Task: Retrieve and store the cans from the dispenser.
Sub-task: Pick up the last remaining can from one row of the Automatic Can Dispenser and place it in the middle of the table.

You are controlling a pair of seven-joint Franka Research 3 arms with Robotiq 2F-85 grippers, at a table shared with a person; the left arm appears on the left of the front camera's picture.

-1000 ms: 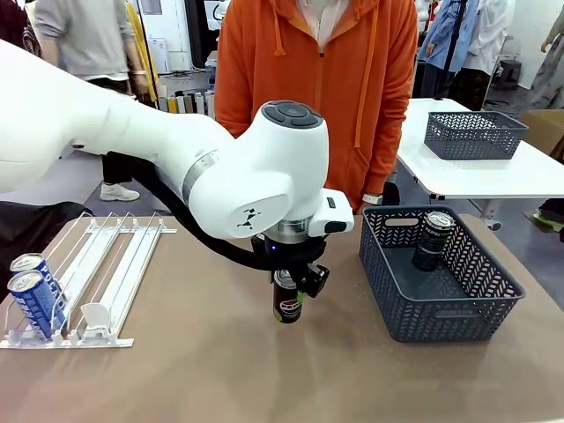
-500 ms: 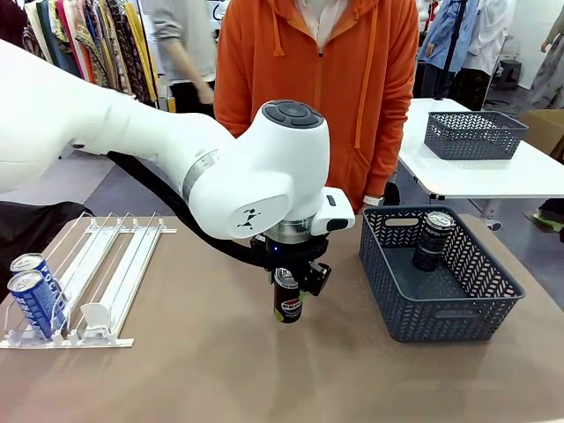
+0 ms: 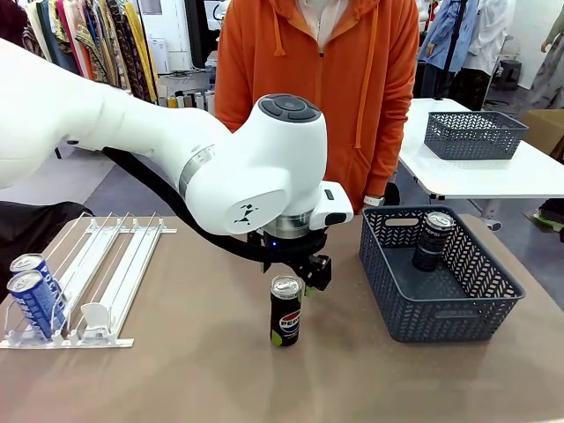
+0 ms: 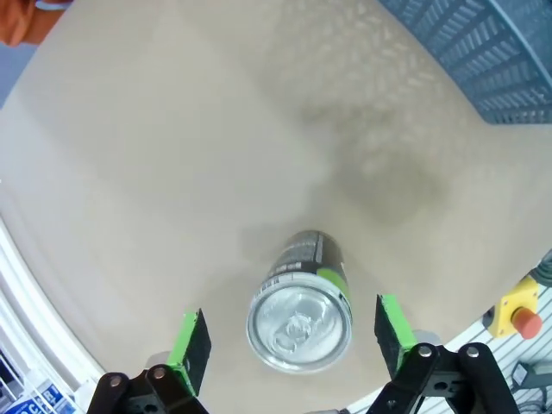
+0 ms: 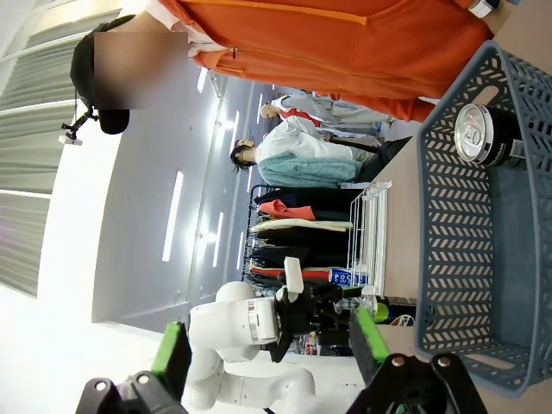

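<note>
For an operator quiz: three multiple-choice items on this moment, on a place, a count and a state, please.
1. The Pepsi can stands: A) on the table between dispenser and basket B) in a hand C) on the floor
2. Blue cans in the dispenser: A) none B) four C) two
3. The left end effector is: A) shut on the can B) open above the can C) lying flat
Key: 1A, bare table surrounds it; 2C, both at its front; 3B, green pads stand clear of the can.

Looks like clothing shop floor: hanging garments (image 3: 115, 35) in background, loaded clothes rail (image 5: 302, 216), white side table (image 3: 458, 181).
</note>
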